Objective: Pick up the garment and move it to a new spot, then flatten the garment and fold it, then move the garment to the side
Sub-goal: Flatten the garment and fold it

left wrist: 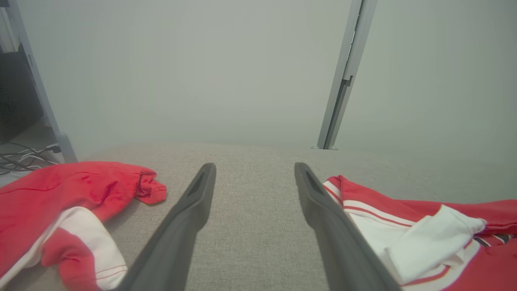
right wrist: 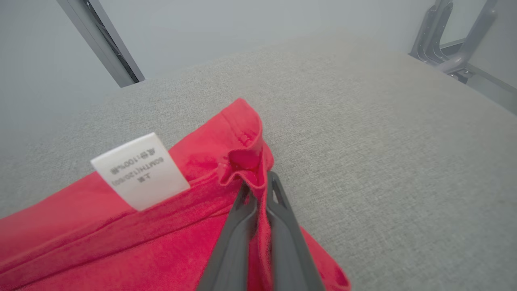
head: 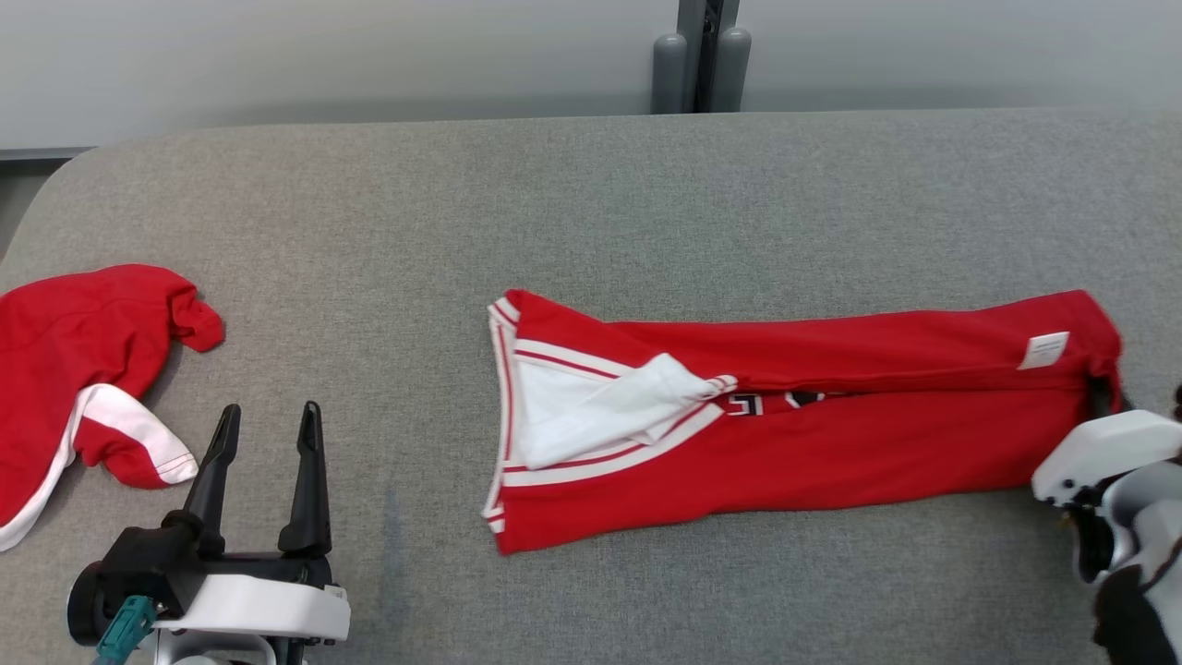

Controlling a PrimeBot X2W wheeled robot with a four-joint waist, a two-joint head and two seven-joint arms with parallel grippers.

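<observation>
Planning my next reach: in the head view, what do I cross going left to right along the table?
Crumpled red garment → left gripper, open → long folded red garment → right gripper, shut on that garment's right end.

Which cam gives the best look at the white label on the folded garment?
Right wrist view: the label is close and large, its print visible. Head view shows it as a small white patch near the garment's right end. Left wrist view shows the garment's opposite, striped end.
</observation>
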